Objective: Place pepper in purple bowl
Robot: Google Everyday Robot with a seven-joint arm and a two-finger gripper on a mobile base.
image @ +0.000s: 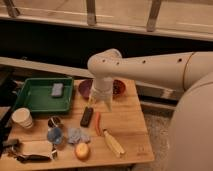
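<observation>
Approach seems the step in hand: the gripper (100, 105) hangs spread wide above the pepper (98, 122), near the purple bowl (84, 89), and likely must descend and close.

Warm, dim light on the table (127, 125) — jaws high over its middle, darkness behind.

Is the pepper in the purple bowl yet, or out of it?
Out. The pepper lies on the table beside the black bar, apart from the purple bowl; the gripper hangs between the two.
</observation>
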